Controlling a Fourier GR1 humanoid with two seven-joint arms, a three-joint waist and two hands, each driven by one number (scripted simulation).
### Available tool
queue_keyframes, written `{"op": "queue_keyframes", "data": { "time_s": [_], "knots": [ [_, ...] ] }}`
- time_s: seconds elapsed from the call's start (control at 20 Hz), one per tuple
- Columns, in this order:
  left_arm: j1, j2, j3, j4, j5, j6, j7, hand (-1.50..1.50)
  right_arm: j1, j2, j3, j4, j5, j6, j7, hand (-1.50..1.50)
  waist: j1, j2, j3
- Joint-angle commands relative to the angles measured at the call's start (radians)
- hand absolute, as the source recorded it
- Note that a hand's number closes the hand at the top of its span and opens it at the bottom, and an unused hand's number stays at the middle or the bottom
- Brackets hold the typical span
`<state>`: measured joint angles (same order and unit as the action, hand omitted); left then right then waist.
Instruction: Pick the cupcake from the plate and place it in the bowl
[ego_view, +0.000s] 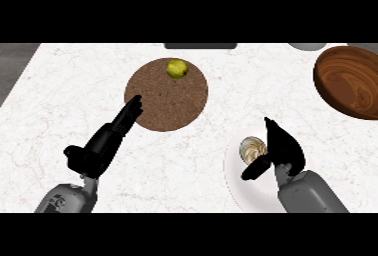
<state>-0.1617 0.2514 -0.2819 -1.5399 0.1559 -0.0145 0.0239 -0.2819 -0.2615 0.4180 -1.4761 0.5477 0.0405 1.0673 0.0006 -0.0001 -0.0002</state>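
I see the cupcake (252, 148) sitting on the white plate (244, 192). My right hand (284, 150) is just beside the cupcake, fingers relaxed, holding nothing. My left hand (111, 135) lies straight-fingered, well apart. The wooden bowl (351, 82) sits far beyond the cupcake.

A white, faintly veined marble table (59, 120) is seen from steeply above, and most of the view is filled by it. Its left edge is slanted, and beyond that edge a strip of dark grey floor (13, 65) is shown, widest toward the far left corner. At the far edge, near the middle, a flat dark grey object (200, 46) is cut off by the view. Toward the far right corner, part of a pale grey rounded object (306, 46) is visible. The lighting is even, without strong shadows.
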Motion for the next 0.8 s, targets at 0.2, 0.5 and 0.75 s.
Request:
{"op": "queue_keyframes", "data": {
  "time_s": [0.2, 0.5, 0.75],
  "knots": [
    [0.003, -0.032, 0.046, -0.019, -0.065, -0.037, 0.022, 0.00, -0.020, 0.098, -0.089, 0.170, 0.089, -0.066, -0.139, 1.50, 0.002, 0.001, 0.000],
    [0.010, -0.040, 0.084, -0.044, -0.026, -0.101, 0.070, 0.00, 0.067, 0.069, -0.057, 0.073, 0.199, -0.072, -0.168, 1.50, -0.003, 0.000, 0.000],
    [0.027, -0.075, 0.076, -0.051, -0.074, -0.084, 0.047, 0.00, -0.035, 0.052, -0.097, 0.105, 0.181, 0.025, -0.263, 1.50, 0.002, 0.000, 0.000]
  ]
}}
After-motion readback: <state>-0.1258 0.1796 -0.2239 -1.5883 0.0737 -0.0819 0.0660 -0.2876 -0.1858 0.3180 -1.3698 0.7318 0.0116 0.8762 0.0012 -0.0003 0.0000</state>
